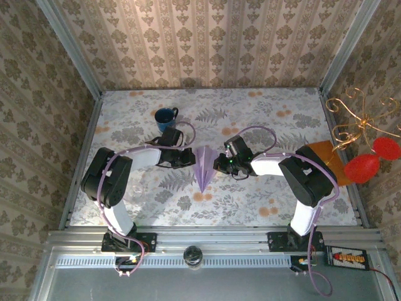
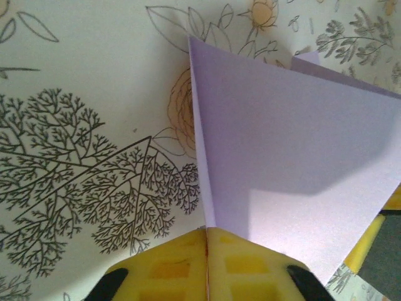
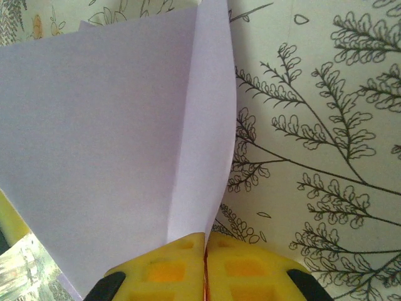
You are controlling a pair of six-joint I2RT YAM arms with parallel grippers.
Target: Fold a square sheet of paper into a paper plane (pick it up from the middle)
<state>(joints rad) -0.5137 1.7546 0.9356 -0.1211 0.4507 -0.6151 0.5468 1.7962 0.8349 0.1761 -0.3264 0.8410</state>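
Lilac paper, already creased into a slim dart, sits caught between two robot arms on a flower-printed table (image 1: 276,119). The paper plane (image 1: 204,164) lies a little to the right of the blue mug (image 1: 166,117) and nearer the arm bases than the mug. Its long axis runs from the mug's end of the table toward the bases, with the pointed nose aimed away from the mug.

The left gripper (image 1: 186,157) comes in on the mug's side of the plane. The right gripper (image 1: 220,164) meets it from the side away from the mug, so the two face each other across the centre crease. Both hold closer to the blunt end nearest the mug than to the nose.

From the left wrist, the yellow pads (image 2: 169,269) are pressed together, and the edge of a lilac flap runs down into the seam between them. The right wrist view gives the mirror picture: pads closed, a fold of the paper nipped where they meet. Each claw, then, is pinching one side of the plane, and neither arm is the nearer, since both are in contact.

The folding looks far along. The coming move appears to turn on that opposed grip. Any pull by the arms acts square to the long axis and would spread the wings, while an uneven pull could swing the nose aside or tear the thin paper. Whether the plane's keel rests on the table cannot be told.
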